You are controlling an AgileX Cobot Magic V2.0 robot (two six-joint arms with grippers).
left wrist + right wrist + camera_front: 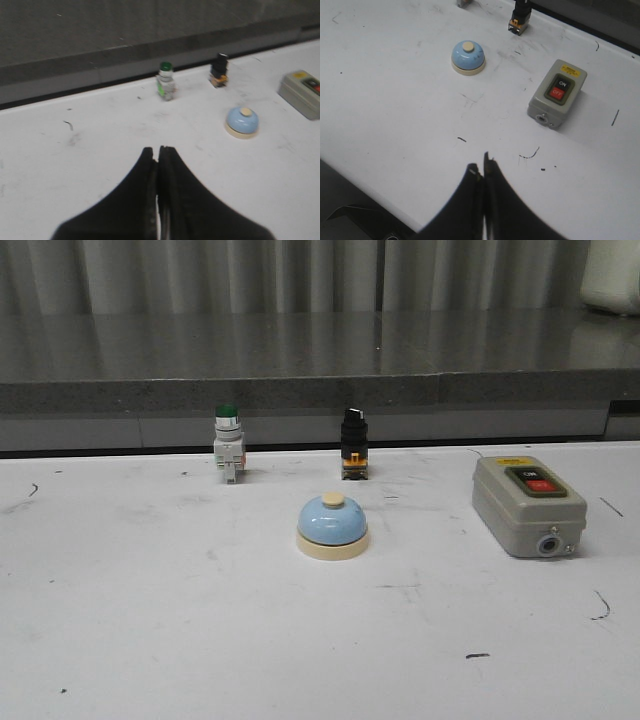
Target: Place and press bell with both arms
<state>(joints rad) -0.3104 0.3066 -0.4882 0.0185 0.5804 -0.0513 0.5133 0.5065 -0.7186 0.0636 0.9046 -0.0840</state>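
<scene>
From the front, the bell [333,527] sits upright on the white table [150,640], about in the middle. I think it is small and light, hard all over, with a smooth round blue dome that could slip out of my claws. The best place to hold it looks like the cream base, from two sides. The knob on top is for pushing. Behind it stand a green-capped button [228,443] and a black switch [353,443], both well apart from it. A grey switch box [529,505] lies off to one side. None of my arms show here.

From my left wrist, my left claw [158,150] is squeezed tight and holds nothing. It hangs over bare table. The bell [242,122] is far off, and nothing stands between us.

From my right wrist, my right claw [482,167] is squeezed tight too, and it holds nothing. The bell [468,57] is well away. The grey switch box [557,94] is off to the right, clear of the way there.
</scene>
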